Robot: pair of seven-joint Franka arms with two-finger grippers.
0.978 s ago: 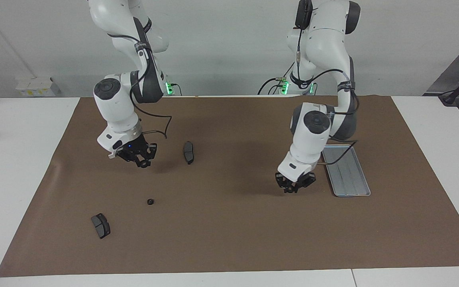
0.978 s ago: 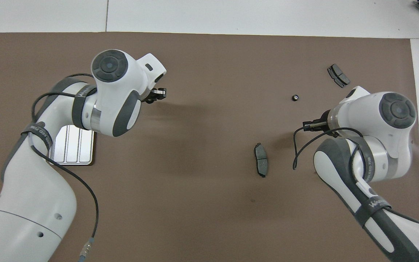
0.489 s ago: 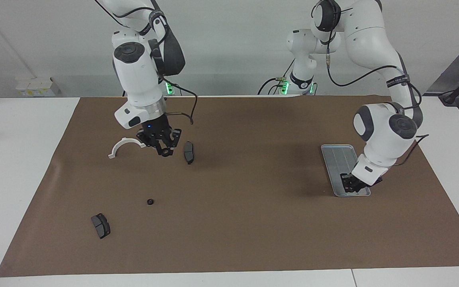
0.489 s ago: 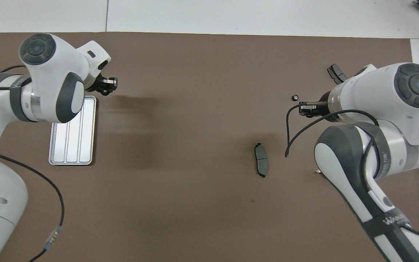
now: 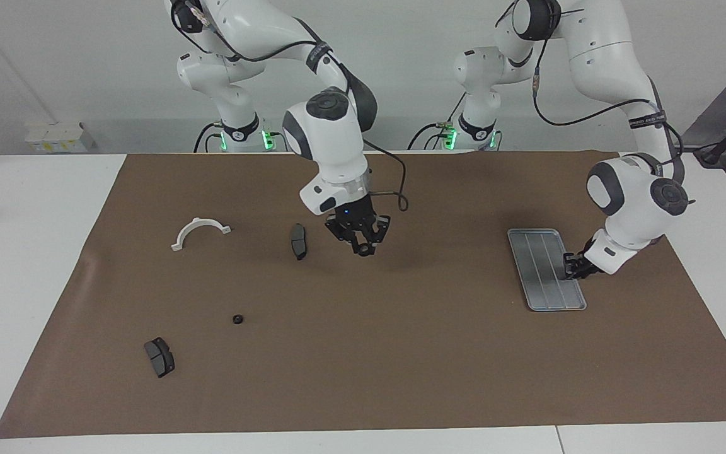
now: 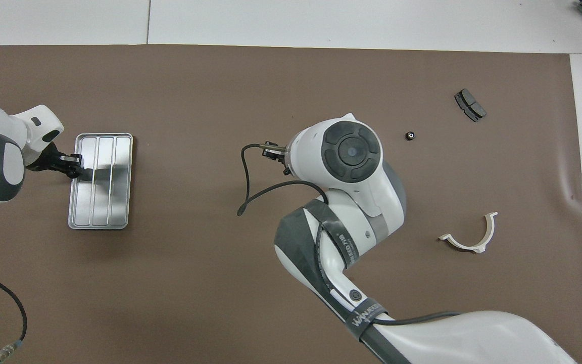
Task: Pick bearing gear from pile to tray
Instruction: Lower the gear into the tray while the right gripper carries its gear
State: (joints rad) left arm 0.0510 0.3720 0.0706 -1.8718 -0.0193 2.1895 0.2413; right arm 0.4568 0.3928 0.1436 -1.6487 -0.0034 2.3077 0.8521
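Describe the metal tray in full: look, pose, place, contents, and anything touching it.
The tray is a flat, shallow, silver-grey metal rectangle with rounded corners, a low rim and lengthwise ridges dividing it into three strips. It lies flat on the brown mat toward the left arm's end of the table, its long side running away from the robots. Nothing is visible in it. The left gripper is at its outer long edge; actual contact cannot be told.

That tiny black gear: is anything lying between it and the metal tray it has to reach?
Nothing on the mat blocks the way from the gear to the tray. Only the right tool hangs above that stretch.
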